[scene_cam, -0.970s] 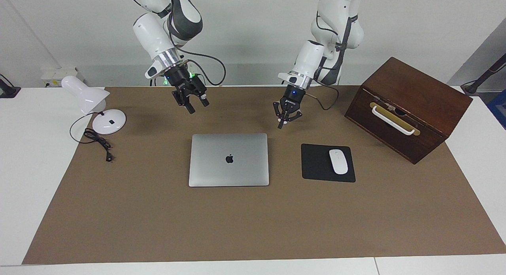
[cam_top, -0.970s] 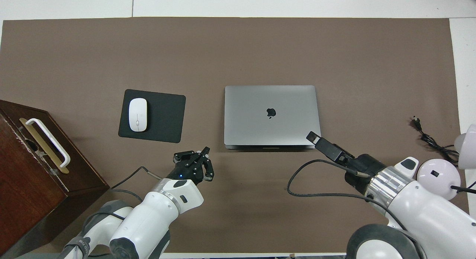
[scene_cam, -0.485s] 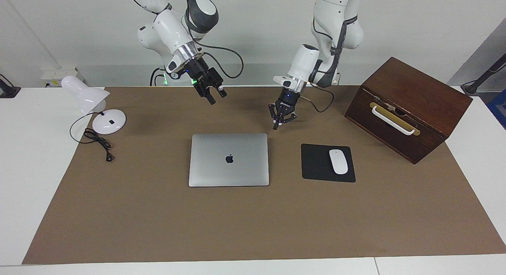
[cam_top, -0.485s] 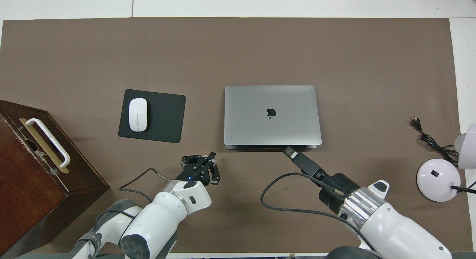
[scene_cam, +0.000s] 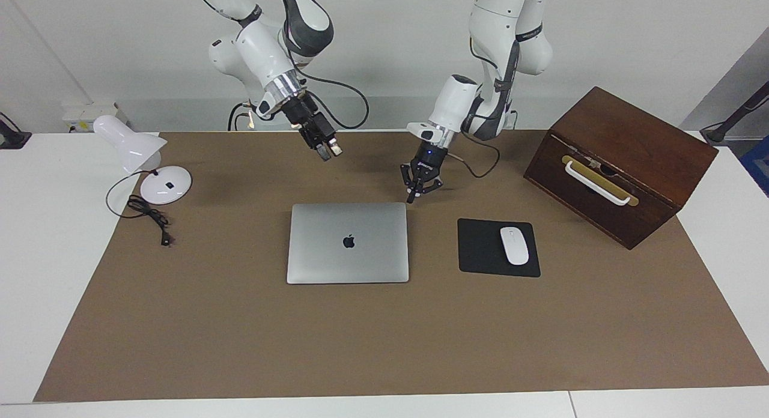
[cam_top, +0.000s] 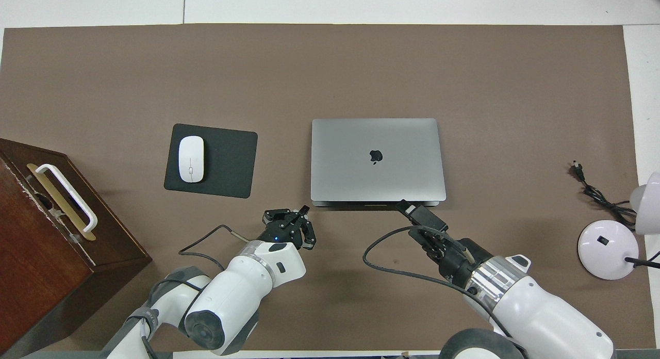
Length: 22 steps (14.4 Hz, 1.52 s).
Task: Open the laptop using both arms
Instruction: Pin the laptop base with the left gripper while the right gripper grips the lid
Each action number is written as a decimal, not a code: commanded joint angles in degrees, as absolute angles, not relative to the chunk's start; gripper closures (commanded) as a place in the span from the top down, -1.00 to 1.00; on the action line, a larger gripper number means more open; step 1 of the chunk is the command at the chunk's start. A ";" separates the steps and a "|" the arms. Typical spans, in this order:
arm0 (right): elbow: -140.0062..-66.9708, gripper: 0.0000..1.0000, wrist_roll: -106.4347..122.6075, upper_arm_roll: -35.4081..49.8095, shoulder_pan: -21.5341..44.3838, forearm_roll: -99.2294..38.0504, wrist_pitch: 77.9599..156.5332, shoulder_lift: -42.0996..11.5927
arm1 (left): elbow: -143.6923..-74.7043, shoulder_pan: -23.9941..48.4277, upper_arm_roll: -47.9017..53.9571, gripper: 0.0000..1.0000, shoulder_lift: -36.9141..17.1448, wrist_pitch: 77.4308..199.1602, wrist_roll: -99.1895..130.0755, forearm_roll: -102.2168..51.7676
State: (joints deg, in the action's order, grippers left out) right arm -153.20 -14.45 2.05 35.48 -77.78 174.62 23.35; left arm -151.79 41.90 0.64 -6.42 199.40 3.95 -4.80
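The laptop (scene_cam: 348, 242) (cam_top: 376, 160) lies closed and flat in the middle of the brown mat, logo up. My left gripper (scene_cam: 411, 197) (cam_top: 304, 209) is shut, its fingertips together and pointing down. It hangs low just off the laptop's corner that is nearest the robots at the left arm's end, and I cannot tell whether it touches. My right gripper (scene_cam: 329, 149) (cam_top: 405, 207) is open with nothing in it. It is raised over the mat beside the laptop's edge nearest the robots.
A black mouse pad (scene_cam: 480, 250) with a white mouse (scene_cam: 514, 245) lies beside the laptop toward the left arm's end. A dark wooden box (scene_cam: 619, 160) with a white handle stands past it. A white desk lamp (scene_cam: 132, 145) and its cable (scene_cam: 150, 217) sit at the right arm's end.
The left gripper has come down and sideways toward the laptop's corner. The right gripper has swung from over the laptop's other corner toward the middle of that edge. The laptop has not moved.
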 commanded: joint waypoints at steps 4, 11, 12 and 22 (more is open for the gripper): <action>-151.35 1.00 -15.21 2.64 34.81 -79.19 175.96 16.45 | -148.37 43.24 -0.26 -1.00 -9.66 200.74 3.60 -5.62; -148.98 1.00 -15.56 2.55 34.63 -79.45 175.96 10.64 | -145.81 42.63 -0.26 -1.00 -12.56 200.74 3.34 -5.10; -148.63 1.00 -15.56 2.55 34.63 -79.54 175.96 9.85 | -145.38 42.63 -0.26 -1.00 -13.09 200.74 3.34 -5.10; -144.67 1.00 -14.77 2.37 33.31 -79.54 175.87 4.57 | -142.91 42.63 -0.26 -1.00 -15.55 200.74 3.25 -4.92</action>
State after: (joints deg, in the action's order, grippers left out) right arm -146.20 -15.17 1.89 34.06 -77.79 174.66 5.98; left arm -143.89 41.90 0.43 -14.23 199.59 3.86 -4.79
